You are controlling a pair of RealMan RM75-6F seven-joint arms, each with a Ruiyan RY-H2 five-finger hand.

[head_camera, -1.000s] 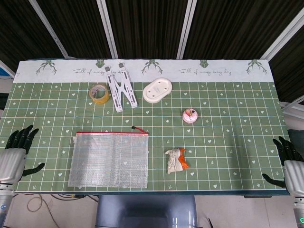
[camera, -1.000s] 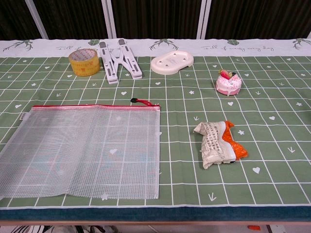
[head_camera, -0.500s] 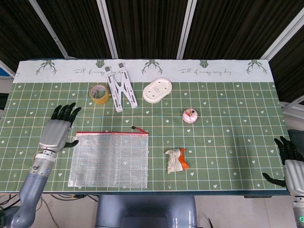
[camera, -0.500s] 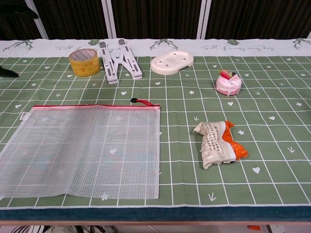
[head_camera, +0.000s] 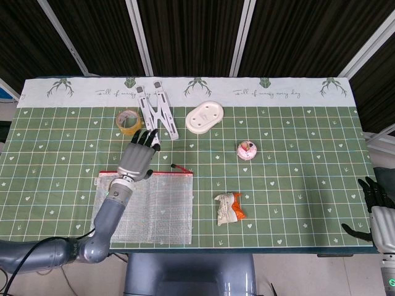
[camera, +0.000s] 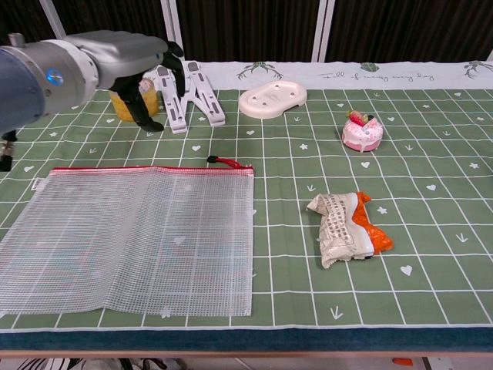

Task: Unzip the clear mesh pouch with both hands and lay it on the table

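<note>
Left hand (head_camera: 137, 161) above flat mesh pouch (camera: 135, 239), red zipper edge (camera: 146, 169) left-right.

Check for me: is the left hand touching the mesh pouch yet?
Apart. In the chest view the left hand hangs open near the tape roll, with bare green cloth between its fingers and the mesh pouch; the head view's overlap misleads.

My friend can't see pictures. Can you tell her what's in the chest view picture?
A clear mesh pouch with a red zipper lies flat and closed on a green checked table. The robot's left hand hovers open behind it, near a tape roll, white stand, white dish, small pink cake and crumpled wrapper.
</note>
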